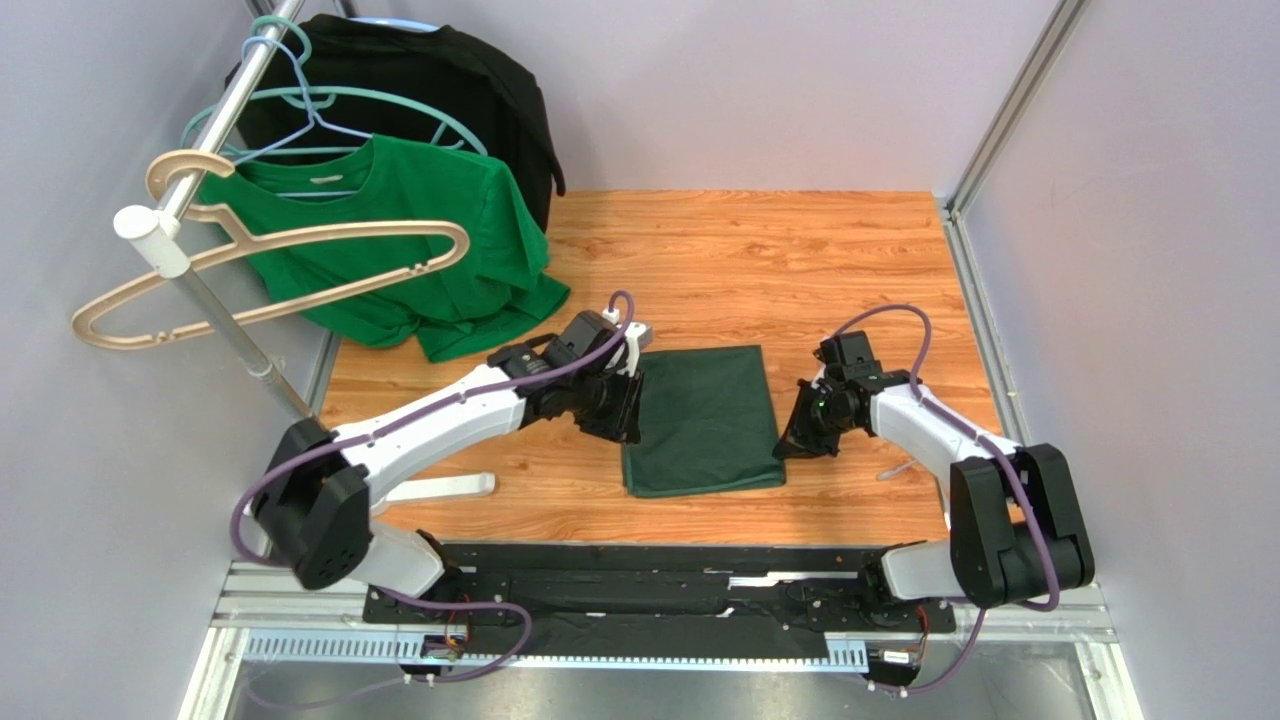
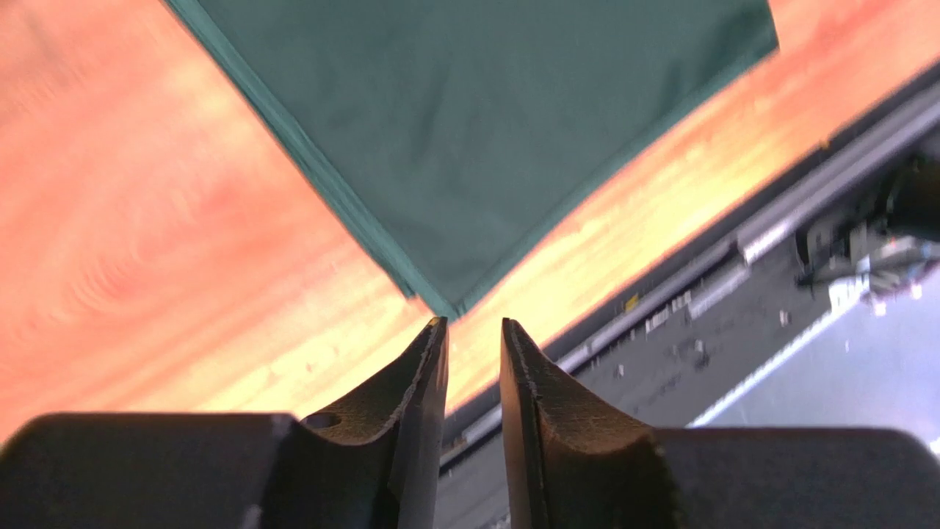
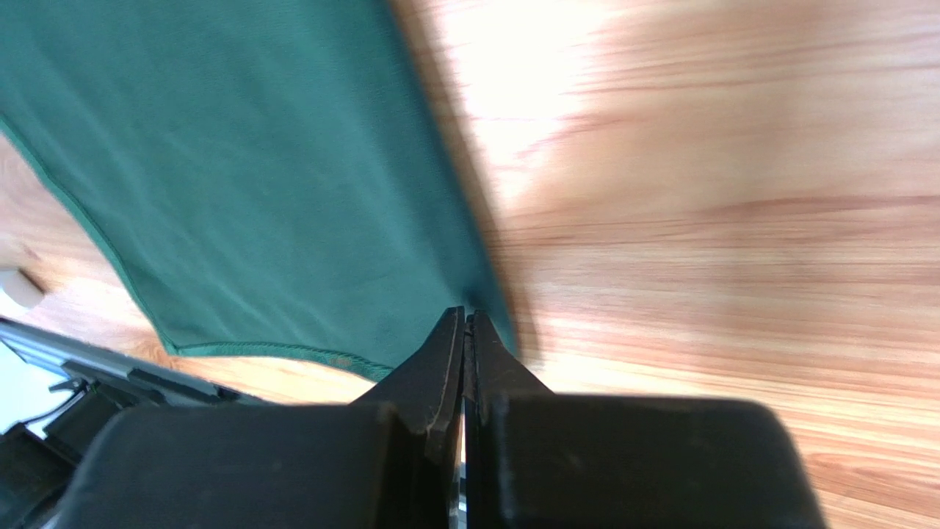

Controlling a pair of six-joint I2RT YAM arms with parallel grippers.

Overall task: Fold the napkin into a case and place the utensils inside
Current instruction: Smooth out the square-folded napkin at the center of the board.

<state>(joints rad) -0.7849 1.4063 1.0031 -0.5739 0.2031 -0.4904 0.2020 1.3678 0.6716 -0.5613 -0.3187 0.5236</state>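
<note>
The napkin (image 1: 703, 417) lies flat at the centre of the table (image 1: 721, 240). Left gripper (image 2: 472, 325), slightly parted and empty, sits at its corner; right gripper (image 3: 466, 317) is closed at its right edge.

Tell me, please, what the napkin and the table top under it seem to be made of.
The napkin looks like soft cloth, matte dark green: faint creases show, and a stitched hem runs along its edge. The table top looks like wood or wood-print laminate, lightly glossy: plank grain with bright glare patches; which of the two cannot be told.
</note>
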